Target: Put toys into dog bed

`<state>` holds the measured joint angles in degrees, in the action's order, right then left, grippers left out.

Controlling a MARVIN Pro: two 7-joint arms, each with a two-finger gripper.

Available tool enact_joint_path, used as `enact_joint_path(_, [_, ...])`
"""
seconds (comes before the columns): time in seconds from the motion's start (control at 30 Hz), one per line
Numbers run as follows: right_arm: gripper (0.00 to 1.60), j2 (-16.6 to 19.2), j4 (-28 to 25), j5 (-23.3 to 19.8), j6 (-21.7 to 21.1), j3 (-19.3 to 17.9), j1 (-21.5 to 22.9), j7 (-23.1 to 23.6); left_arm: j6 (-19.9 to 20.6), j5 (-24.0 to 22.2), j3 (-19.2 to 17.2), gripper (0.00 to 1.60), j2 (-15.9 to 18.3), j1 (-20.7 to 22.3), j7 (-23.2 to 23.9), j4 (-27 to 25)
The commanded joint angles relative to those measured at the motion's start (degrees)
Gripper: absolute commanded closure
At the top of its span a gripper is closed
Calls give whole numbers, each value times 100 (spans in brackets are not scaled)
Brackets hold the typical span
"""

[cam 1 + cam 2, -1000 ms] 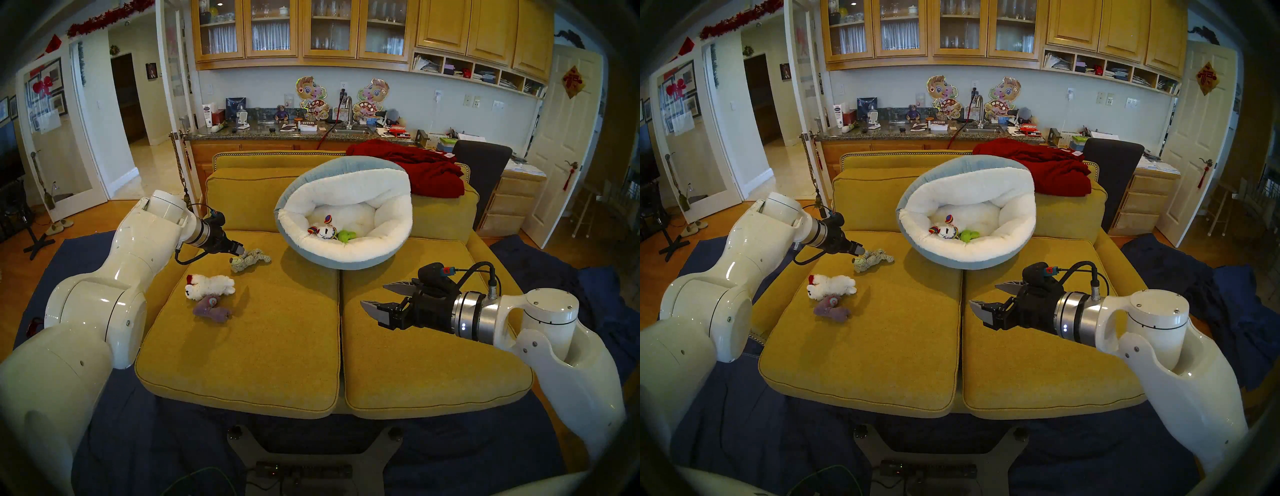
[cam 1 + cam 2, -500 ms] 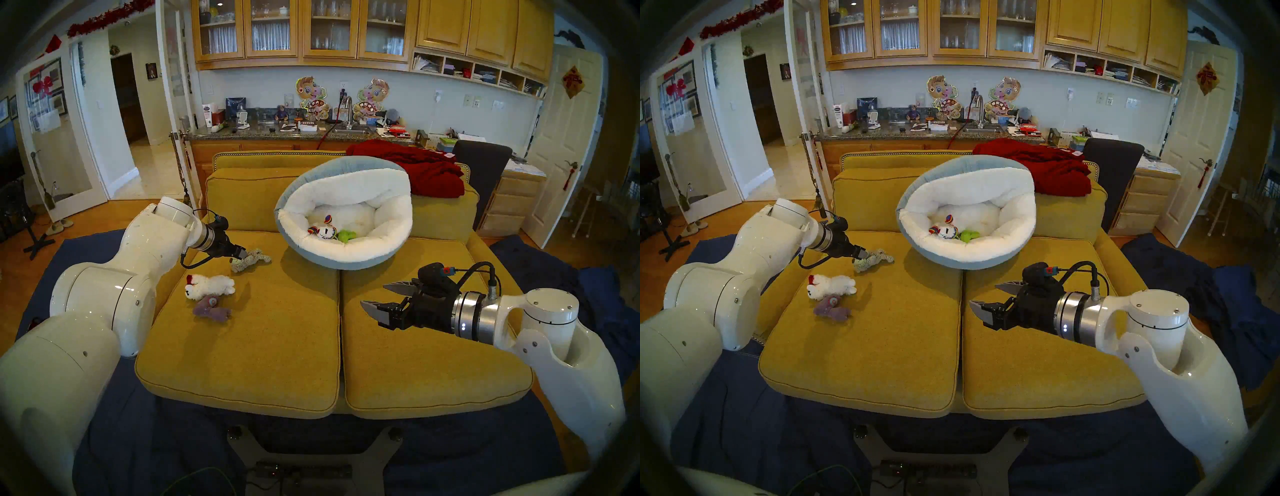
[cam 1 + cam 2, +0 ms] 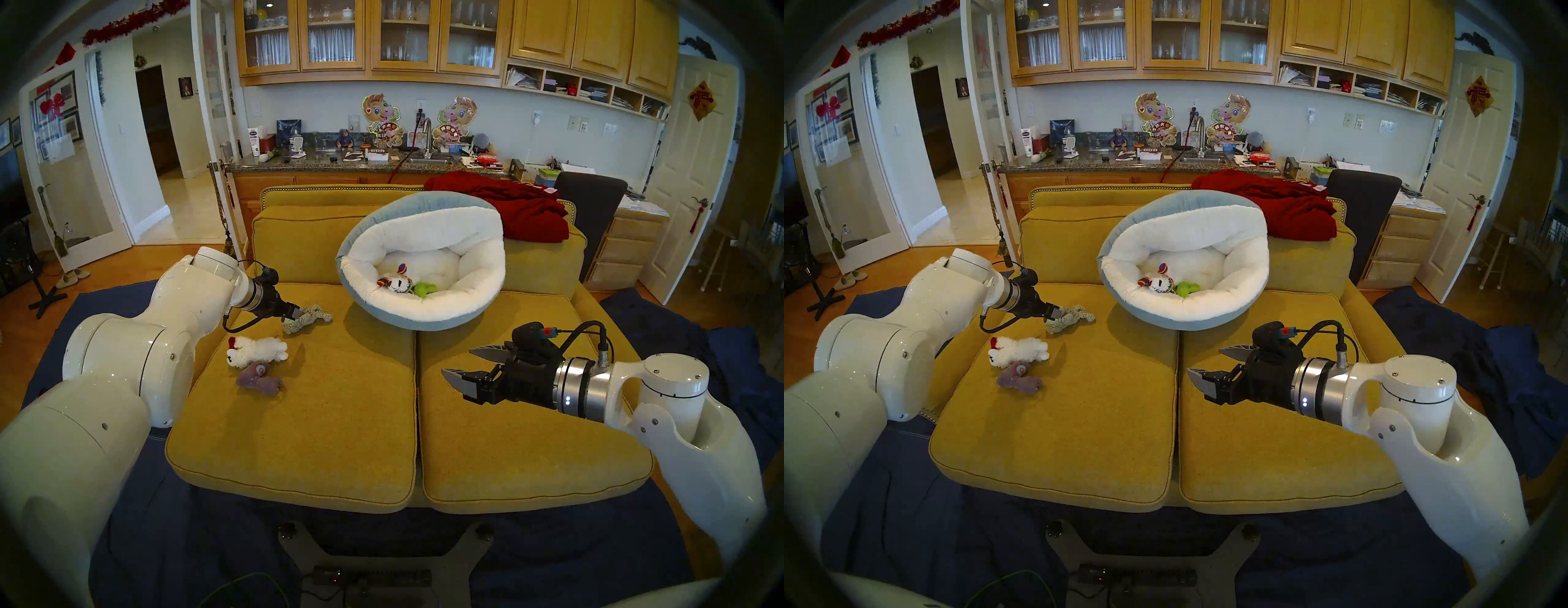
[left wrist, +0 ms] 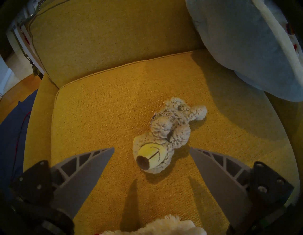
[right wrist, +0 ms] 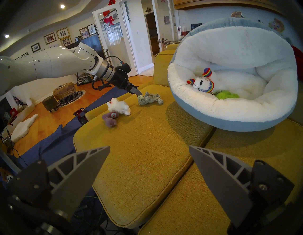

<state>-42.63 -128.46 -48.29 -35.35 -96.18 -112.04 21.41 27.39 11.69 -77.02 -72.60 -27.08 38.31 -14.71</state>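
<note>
- left gripper (image 4: pixel 151 162) has dropped a bit lower and nosed in over the grey-beige plush (image 4: pixel 168 133) compared with a second ago; fingers spread wide either side of its head, nothing pinched yet. Looks to me like the grab is next.
- left arm reaches out across the sofa cushion (image 3: pixel 318 424), wrist angled down and forward.
- white lamb (image 3: pixel 256 350) and purple-grey plush (image 3: pixel 258 379) lie touching, just nearer than that one, haven't budged.
- dog bed (image 3: pixel 466 276) sits mid-sofa, llama (image 3: pixel 398 283) and green cactus (image 3: pixel 424 288) already inside.
- right gripper (image 3: pixel 462 364) hasn't moved, hanging over the right cushion, jaws wide apart, empty.
</note>
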Motion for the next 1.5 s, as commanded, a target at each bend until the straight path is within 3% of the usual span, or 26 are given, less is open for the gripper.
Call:
enact_joint_path(0.0, [0,4,-106,3,46,-76,83,0,-230,-43,-65,0,-1,328,-105,46])
enact_joint_path(0.93, [0,5,-101,2,44,-71,84,1,-551,-106,-167,0,-97,204,-415,410])
enact_joint_path(1.03, [0,5,-100,2,44,-71,85,1,-573,-113,-174,23,-95,196,-427,426])
enact_joint_path(1.1, [0,5,-100,2,44,-71,85,1,-581,-115,-177,27,-93,189,-432,430])
enact_joint_path(1.17, [0,5,-99,2,44,-70,85,1,-602,-122,-186,52,-93,182,-450,446])
enact_joint_path(1.23, [0,5,-99,2,44,-70,85,1,-610,-124,-190,57,-94,182,-460,453])
enact_joint_path(1.47, [0,5,-98,1,43,-69,85,1,-648,-136,-207,53,-95,153,-513,478])
